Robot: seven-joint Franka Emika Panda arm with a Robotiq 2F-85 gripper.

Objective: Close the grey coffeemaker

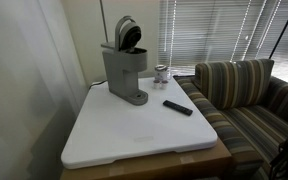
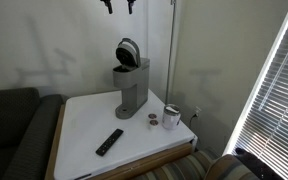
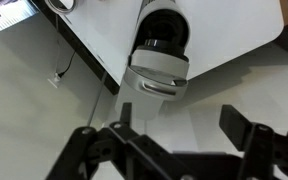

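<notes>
The grey coffeemaker (image 1: 125, 72) stands at the back of the white table top (image 1: 134, 135), its rounded lid (image 1: 128, 32) swung up and open, dark inside. It shows in both exterior views (image 2: 131, 85). My gripper (image 2: 118, 5) hangs near it at the top edge of an exterior view, apart from the lid. In the wrist view the coffeemaker (image 3: 160, 60) lies close by, seen from above, and the gripper's black fingers (image 3: 180, 122) are spread wide and hold nothing.
A flat black remote (image 1: 178, 107) lies on the table in front of the machine. A small white mug (image 2: 171, 117) stands at the table's corner. A striped sofa (image 1: 244, 100) stands beside the table. Window blinds (image 1: 214, 30) are behind.
</notes>
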